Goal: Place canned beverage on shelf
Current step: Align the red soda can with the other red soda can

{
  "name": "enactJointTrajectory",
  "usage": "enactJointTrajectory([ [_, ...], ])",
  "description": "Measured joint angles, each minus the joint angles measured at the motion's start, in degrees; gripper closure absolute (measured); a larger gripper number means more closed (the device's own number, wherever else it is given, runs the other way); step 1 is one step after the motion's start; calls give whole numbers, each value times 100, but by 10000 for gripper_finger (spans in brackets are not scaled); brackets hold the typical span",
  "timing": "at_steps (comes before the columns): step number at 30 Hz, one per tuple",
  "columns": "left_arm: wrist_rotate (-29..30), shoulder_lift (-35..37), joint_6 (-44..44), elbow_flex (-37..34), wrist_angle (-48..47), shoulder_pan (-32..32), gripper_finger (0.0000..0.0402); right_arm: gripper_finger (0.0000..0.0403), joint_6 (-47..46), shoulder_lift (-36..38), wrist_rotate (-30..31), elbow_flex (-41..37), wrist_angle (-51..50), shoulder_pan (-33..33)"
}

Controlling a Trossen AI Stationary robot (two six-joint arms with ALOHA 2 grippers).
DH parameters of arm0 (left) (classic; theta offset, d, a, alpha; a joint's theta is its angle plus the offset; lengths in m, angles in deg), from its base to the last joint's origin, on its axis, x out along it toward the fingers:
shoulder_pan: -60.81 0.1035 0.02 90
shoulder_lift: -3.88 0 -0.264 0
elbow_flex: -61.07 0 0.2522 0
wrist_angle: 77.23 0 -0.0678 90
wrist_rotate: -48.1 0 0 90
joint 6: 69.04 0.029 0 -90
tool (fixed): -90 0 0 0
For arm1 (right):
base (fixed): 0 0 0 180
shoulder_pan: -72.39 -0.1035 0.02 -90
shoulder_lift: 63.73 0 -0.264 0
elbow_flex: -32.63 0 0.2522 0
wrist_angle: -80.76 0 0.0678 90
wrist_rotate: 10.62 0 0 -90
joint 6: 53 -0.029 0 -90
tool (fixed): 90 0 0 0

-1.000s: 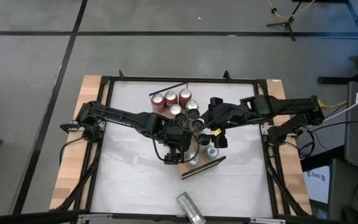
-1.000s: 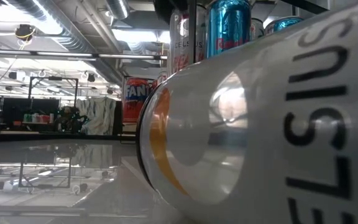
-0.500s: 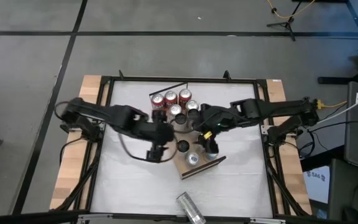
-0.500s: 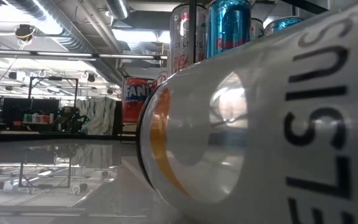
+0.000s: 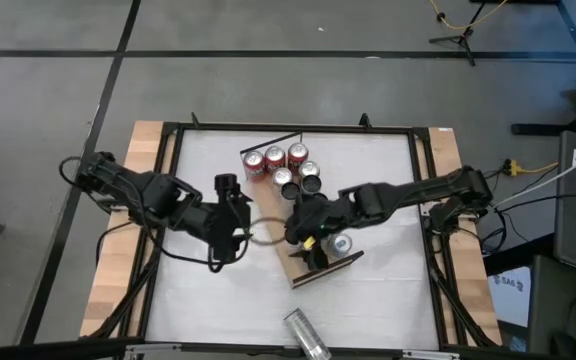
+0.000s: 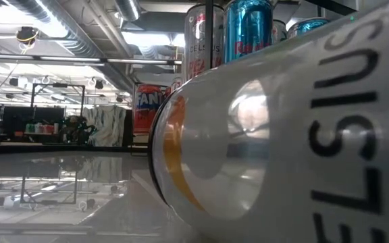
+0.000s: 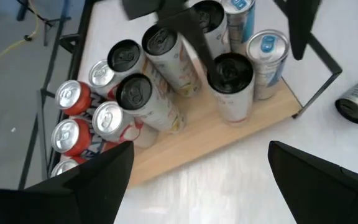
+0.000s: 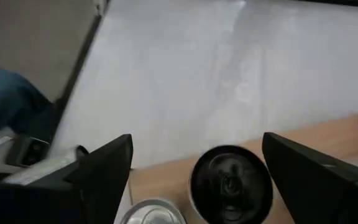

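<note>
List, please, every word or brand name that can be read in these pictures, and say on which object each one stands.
"ELSIUS": large dark letters on the white can lying on its side close to the low camera; the first letter is cut off.
"CELS": on the white upright can behind it; the rest is hidden.
"FANTA": on the orange can farther back.
The blue can has a logo too small to read.
The can labels in the high and wrist views are unreadable.

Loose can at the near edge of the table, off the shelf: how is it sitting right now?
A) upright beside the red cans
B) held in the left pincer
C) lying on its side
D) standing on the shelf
C: in the high view the loose can lies on its side on the white tabletop, apart from the shelf and both arms.
</note>
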Motion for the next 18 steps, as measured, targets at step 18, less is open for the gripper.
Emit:
enactJointTrajectory([
  [18,631,227,-787,-1469,600,-546,39,49,-345,-378,975,-2,-460,-124],
])
